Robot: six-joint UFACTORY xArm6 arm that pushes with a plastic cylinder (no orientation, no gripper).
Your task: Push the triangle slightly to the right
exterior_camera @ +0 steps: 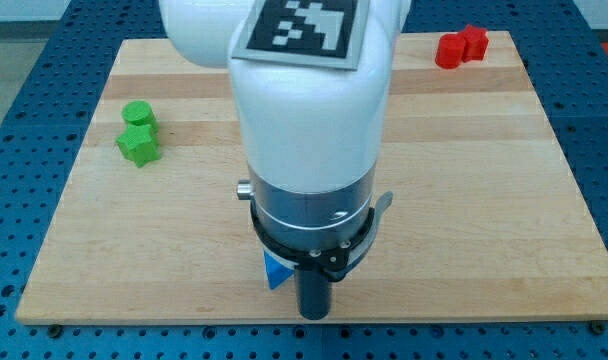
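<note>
The rod's tip (315, 314) sits just right of the blue triangle (275, 272), apparently touching it. It grips nothing. The triangle looks light and stiff; pushing rightward needs contact on its left face

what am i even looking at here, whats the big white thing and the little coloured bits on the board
The big white thing is a robot arm, seen from one camera. The black and white square on top is a marker. The arm has no hand: it ends in a dark rod, and my tip rests low on a wooden board to slide small blocks about; nothing is held.

Just to the view's left of the tip, close against the rod, a blue block peeks out, mostly hidden by the arm. It looks like the triangle to be pushed, though its shape is hard to confirm.

At the view's left sit two green blocks, one above the other, touching or nearly so. At the view's top right are red blocks, close together. The board lies on a blue table with holes.
</note>
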